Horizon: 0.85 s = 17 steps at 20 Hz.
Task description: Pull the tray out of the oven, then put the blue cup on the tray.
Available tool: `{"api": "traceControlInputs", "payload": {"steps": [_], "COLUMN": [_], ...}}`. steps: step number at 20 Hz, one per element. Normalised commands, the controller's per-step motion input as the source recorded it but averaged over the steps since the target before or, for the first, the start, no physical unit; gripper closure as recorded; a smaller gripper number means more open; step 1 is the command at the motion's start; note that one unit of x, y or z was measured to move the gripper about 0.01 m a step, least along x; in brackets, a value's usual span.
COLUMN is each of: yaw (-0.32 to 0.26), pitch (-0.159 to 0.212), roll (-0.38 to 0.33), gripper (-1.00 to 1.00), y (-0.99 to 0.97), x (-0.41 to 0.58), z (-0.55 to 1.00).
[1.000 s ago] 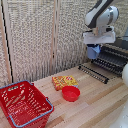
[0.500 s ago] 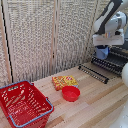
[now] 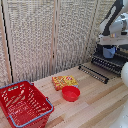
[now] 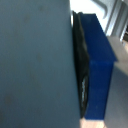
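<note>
1 blue cup [image 3: 108, 51] clamped in fingers [image 3: 109, 46], hanging above tray [image 3: 111, 63].

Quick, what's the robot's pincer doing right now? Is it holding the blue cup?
Pincer: it sits right at the blue cup above the tray, and it is gripping the cup.

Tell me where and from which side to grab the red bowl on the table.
Take the red bowl by its rim, coming straight down from above. It sits upright with its mouth open upward, so one finger can go inside the wall and one outside. The side toward the camera looks best, probably: the orange box lies close behind it and the red wire basket stands off to the exterior view's left.
</note>
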Motion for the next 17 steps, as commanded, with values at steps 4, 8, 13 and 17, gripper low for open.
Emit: {"api": "traceControlInputs", "payload": {"steps": [4,8,13,17], "yaw": [-0.022,-0.008,-0.081,-0.118], "pitch": [0.000,0.000,0.019,0.013], "roll": [-0.131,-0.141,-0.048,0.003], "gripper": [-1.00,-1.00,-1.00,-1.00], "y": [-0.01,-0.01,0.00,-0.01], "x": [0.000,0.000,0.084,0.167], "z": [0.23,0.36,0.72,0.68]}}
